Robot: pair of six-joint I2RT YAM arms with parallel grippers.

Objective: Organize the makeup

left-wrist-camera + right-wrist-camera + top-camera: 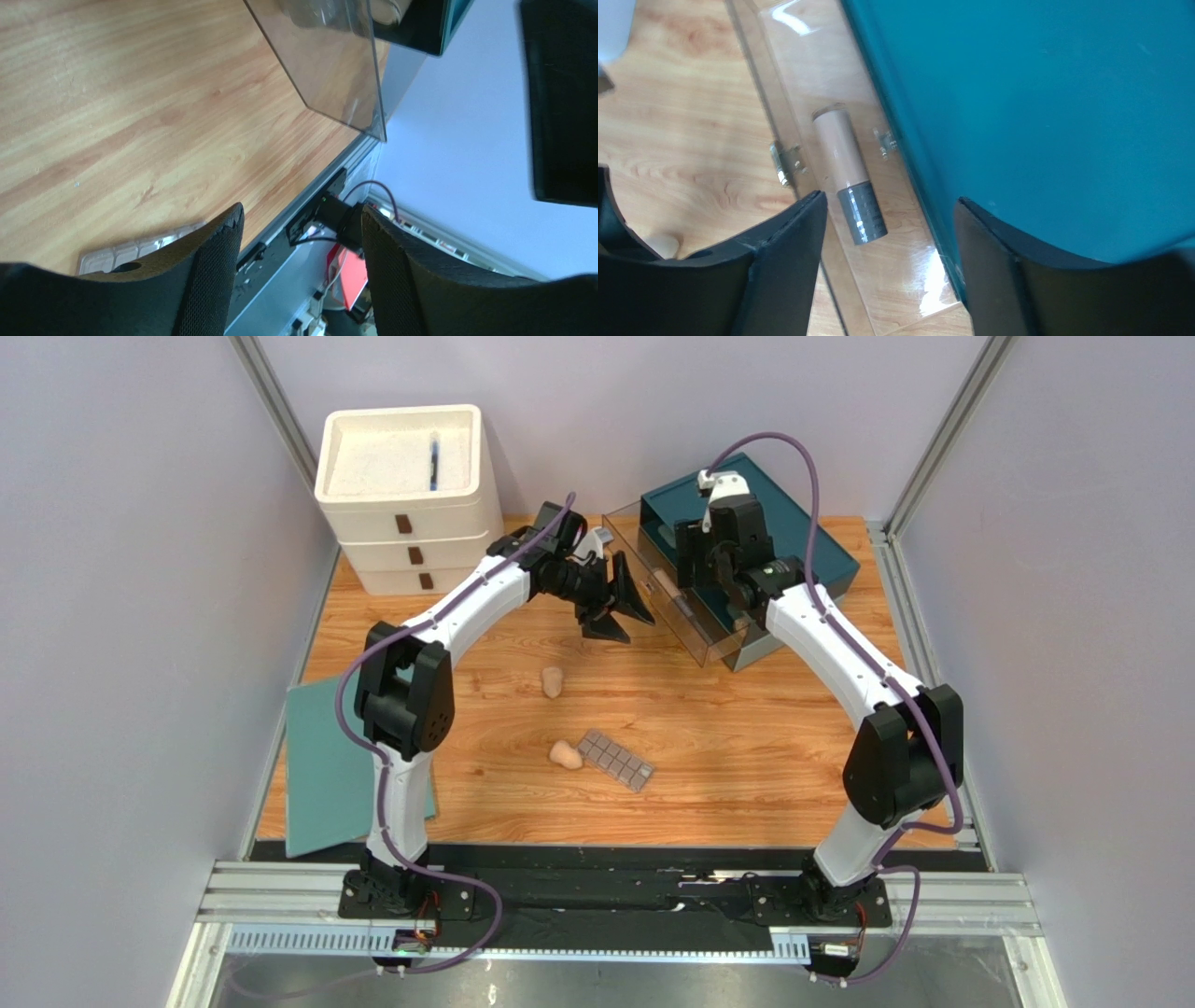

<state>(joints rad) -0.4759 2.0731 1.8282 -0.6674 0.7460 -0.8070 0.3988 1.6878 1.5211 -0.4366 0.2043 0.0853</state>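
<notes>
The left gripper [619, 605] hung over the far middle of the tabletop, its fingers spread wide with nothing between them, just beside the left wall of the clear case [808, 70]. The right gripper [889, 269] was poised above that case, toward the far right corner, and was also wide apart and empty. Below it the beige tube [842, 164] lay on its side on the case floor, close alongside the teal box [821, 546]. The rest of the makeup in view was loose in the middle of the table. The far sponge [553, 681] sat alone, and the near sponge [565, 753] lay just beside the left end of the palette [619, 759]; whether those two touched could not be told. The likeliest trouble was the crowding at the case. With both arms converging there, a careless swing of the left fingers could strike the thin clear wall and shove the case, or meet the right wrist. The sponges looked soft and rounded, so an off-centre pinch might squirt one away or nudge the palette. The palette lay flat on the wood, leaving little edge for the fingers to catch, so they might scrape or slip off.
</notes>
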